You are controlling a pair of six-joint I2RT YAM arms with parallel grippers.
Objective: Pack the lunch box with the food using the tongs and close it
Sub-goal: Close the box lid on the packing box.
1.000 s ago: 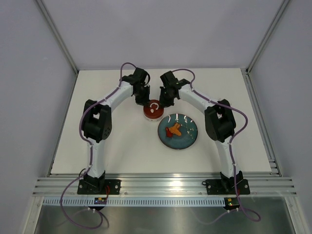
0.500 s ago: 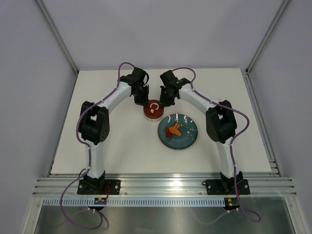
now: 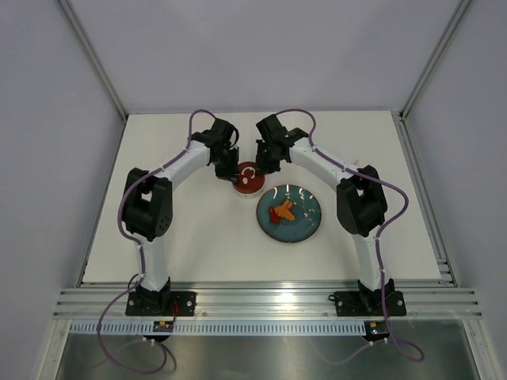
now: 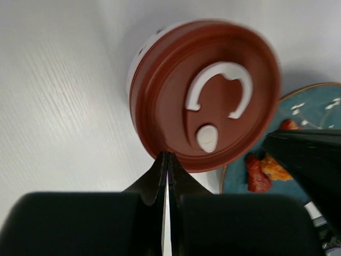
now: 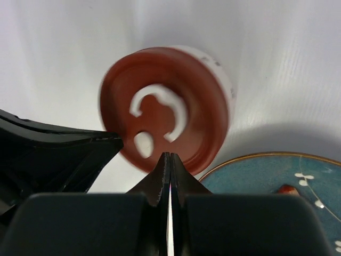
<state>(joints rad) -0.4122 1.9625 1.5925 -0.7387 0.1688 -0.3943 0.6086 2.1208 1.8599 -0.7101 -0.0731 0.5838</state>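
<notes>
The lunch box (image 3: 247, 182) stands on the bench (image 3: 182, 229) just beside the teal plate (image 3: 313, 226), between both arms. The left fingers (image 4: 160, 173) and the right fingers (image 5: 162, 173) are each pressed together and hold nothing, with their tips at opposite edges of its lid (image 4: 208, 96). There is one tin, one lid and one plate. The food (image 3: 283, 211) is a small orange-and-red cluster, too small to count. The lid is round and red, with a white curled mark.
</notes>
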